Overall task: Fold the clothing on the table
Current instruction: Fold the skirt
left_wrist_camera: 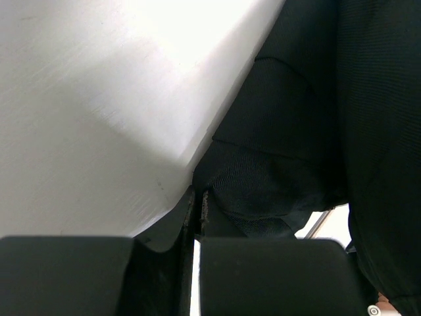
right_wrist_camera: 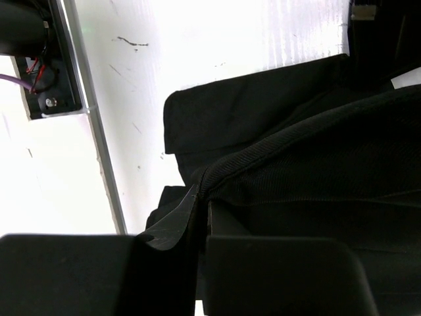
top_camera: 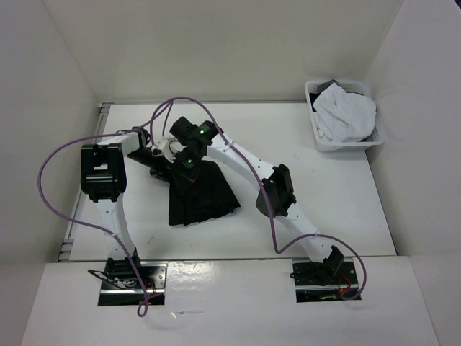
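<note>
Black pleated thin-fabric skirt (top_camera: 200, 196) lies on white smooth rectangular bench (top_camera: 338, 202), just off centre toward 8 o'clock, hem fanned toward 6 o'clock. Left jaws closed tight, pinching skirt fabric at its 11 o'clock top corner. Right jaws closed tight, pinching top edge at 12 o'clock, near the left. White plastic basket (top_camera: 349, 144) holding white garment (top_camera: 347, 112) sits at bench's 2 o'clock corner.
</note>
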`<state>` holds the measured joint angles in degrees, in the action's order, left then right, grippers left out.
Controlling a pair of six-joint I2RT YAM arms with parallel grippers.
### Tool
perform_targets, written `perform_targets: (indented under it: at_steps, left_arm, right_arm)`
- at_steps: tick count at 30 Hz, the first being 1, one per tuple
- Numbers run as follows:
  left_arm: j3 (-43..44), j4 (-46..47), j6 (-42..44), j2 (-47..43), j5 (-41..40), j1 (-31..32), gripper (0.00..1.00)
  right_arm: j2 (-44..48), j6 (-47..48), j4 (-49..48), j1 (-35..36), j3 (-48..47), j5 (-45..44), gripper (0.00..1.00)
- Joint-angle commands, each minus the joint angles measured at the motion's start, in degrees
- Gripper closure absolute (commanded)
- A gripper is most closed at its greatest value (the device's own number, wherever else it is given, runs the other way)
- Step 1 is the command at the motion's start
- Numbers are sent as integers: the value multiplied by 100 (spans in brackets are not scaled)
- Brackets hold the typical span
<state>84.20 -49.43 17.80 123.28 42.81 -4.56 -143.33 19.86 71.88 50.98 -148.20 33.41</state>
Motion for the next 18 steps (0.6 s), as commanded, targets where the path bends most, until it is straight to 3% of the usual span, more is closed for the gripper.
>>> perform_targets:
  at_steps: [1, 8, 10, 12, 15, 18]
  left_arm:
    - [-80, 162, 101, -156, -194, 25, 100]
    - [-132, 162, 101, -208, -194, 25, 100]
    - [-132, 162, 101, -208, -194, 25, 100]
    - [-132, 162, 101, -208, -194, 25, 100]
    - [-132, 162, 101, -208, -194, 25, 100]
    - [-132, 162, 101, -208, -194, 25, 100]
  right_arm:
    - [-11, -70, 107, 114, -350, 184, 98]
    - [-64, -8, 160, 114, -464, 254, 93]
    - [-64, 44, 213, 166, -464, 376, 87]
    - [-64, 45, 213, 167, -516, 438, 68]
    - [-64, 106, 213, 228, -517, 438, 60]
    - [-11, 106, 213, 359, -517, 491, 39]
